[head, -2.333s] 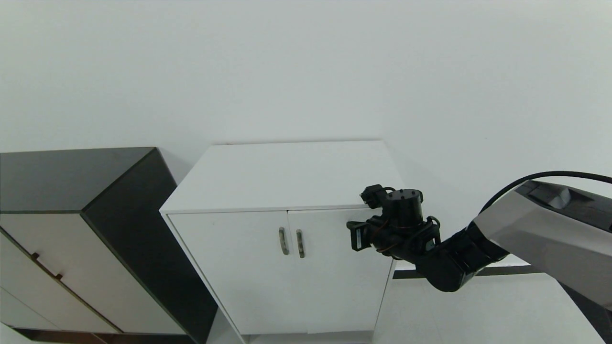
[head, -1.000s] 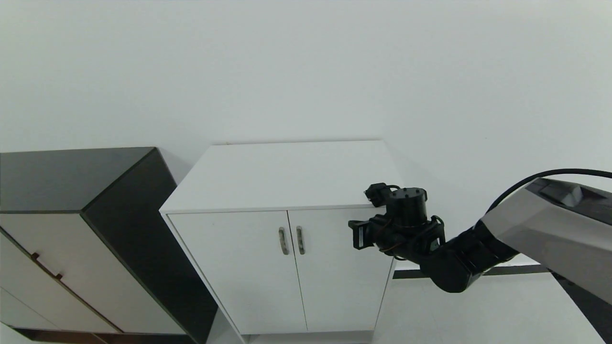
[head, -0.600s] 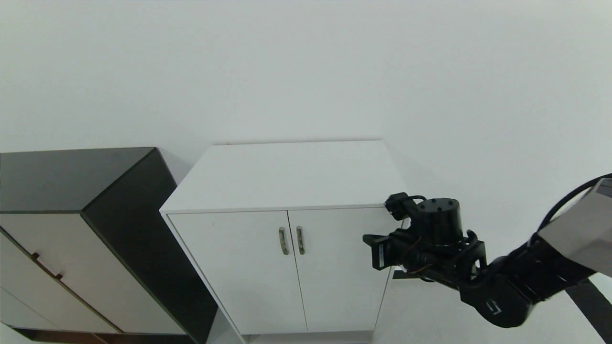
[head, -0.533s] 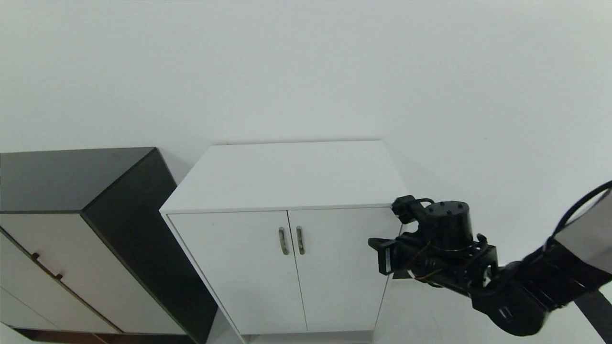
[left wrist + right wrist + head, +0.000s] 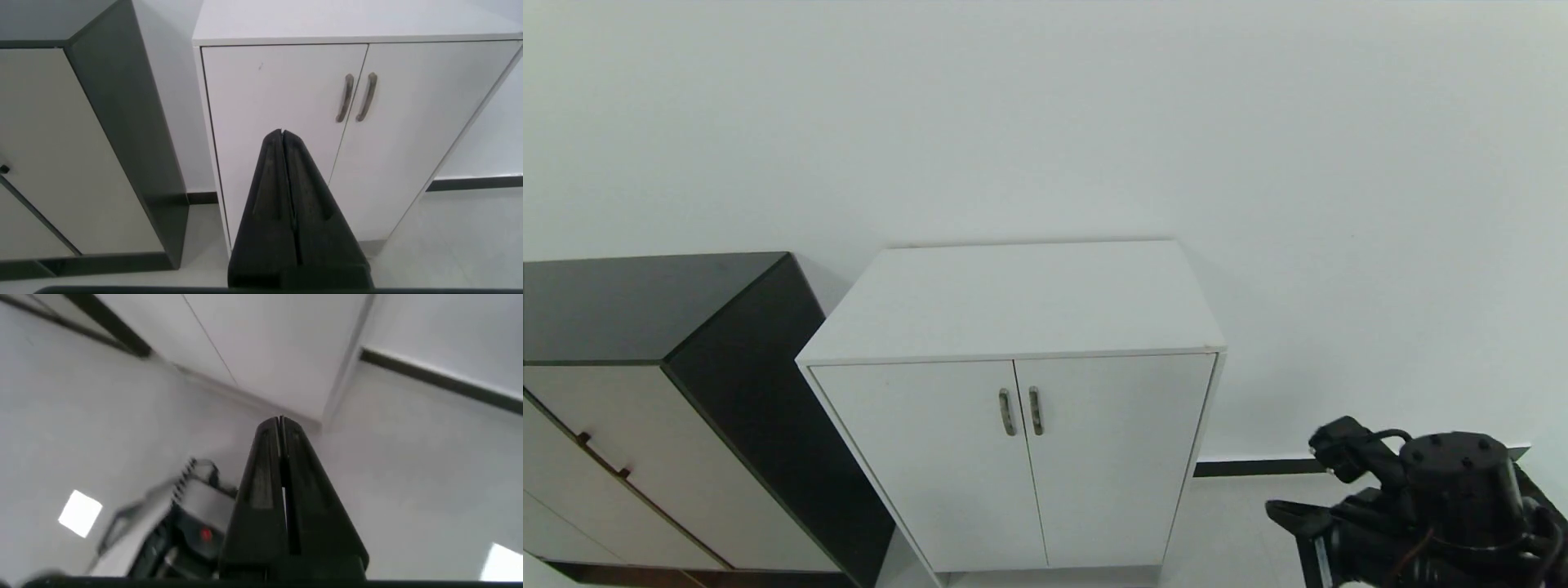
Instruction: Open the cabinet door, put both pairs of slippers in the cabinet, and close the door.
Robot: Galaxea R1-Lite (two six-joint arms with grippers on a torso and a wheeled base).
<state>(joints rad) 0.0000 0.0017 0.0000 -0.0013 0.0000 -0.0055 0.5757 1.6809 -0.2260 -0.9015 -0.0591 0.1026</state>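
A sparse, home-like room: a white cabinet [image 5: 1013, 302] beside a dark cabinet [image 5: 645, 306], before a plain wall [image 5: 1045, 122].

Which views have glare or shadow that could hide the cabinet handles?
Head view: even light, handles plain on the white cabinet, soft shadow on the wall beside it. Left wrist view: no glare on the doors. Right wrist view: two bright reflections on the floor.

Bright, even indoor light.
Faint shadow right of the white cabinet [image 5: 1013, 302]; bright reflections on the floor [image 5: 425, 457].
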